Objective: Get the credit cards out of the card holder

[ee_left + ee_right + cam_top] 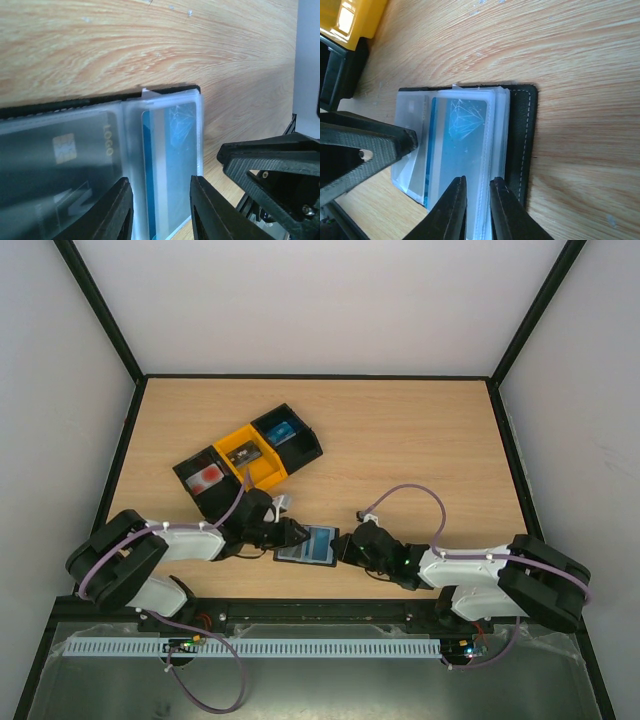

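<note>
Top external: holder [305,546] open, lower centre of bench [420,440]; blue card [457,135] in its sleeve, none out yet. My left jaws [160,182] stand part-open astride it; my right jaws [477,181] are nearly closed, grip unclear.

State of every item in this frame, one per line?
card holder: lying open, sleeves exposed.
blue card: inside a clear sleeve, not out.
left gripper: fingers open over that sleeve.
right gripper: fingers nearly together at sleeve edge, grip unclear.
bins: upright, holding items.

Overhead camera looks down on the table [400,440] from the near edge; both wrist cameras (facing each other) sit close over the card holder [303,548].
</note>
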`<state>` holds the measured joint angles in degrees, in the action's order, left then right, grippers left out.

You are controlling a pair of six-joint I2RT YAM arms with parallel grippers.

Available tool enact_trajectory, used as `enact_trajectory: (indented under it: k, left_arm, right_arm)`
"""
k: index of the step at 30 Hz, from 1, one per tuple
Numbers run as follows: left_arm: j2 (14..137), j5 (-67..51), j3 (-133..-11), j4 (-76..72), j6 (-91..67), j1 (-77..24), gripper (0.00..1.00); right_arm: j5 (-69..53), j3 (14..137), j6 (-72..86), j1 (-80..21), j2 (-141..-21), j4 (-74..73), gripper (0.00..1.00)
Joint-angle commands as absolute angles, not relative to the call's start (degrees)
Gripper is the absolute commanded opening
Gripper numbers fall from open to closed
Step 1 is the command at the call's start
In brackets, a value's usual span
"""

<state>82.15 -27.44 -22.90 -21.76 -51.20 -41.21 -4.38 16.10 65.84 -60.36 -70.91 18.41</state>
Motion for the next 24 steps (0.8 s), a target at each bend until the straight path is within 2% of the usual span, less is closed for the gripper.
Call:
enact_trajectory:
  k: [1,19,24]
  left_arm:
    - [82.0,-28.3,-21.4,-24.1,-51.5,-41.1,0.35]
    - [83.4,-28.9,-20.5,-26.3,-52.4,-41.1,0.34]
    - [83.8,-29.1,-20.6,-26.9,-52.7,-41.1,0.34]
  right_arm:
    - [-4.8,16.7,65.7,-60.6,-69.8,20.6,0.15]
    - [-5.6,16.8,66.3,-60.6,-78.1,26.1,0.13]
    - [-6.7,15.4,67.3,-60.6,-80.9,27.5,0.09]
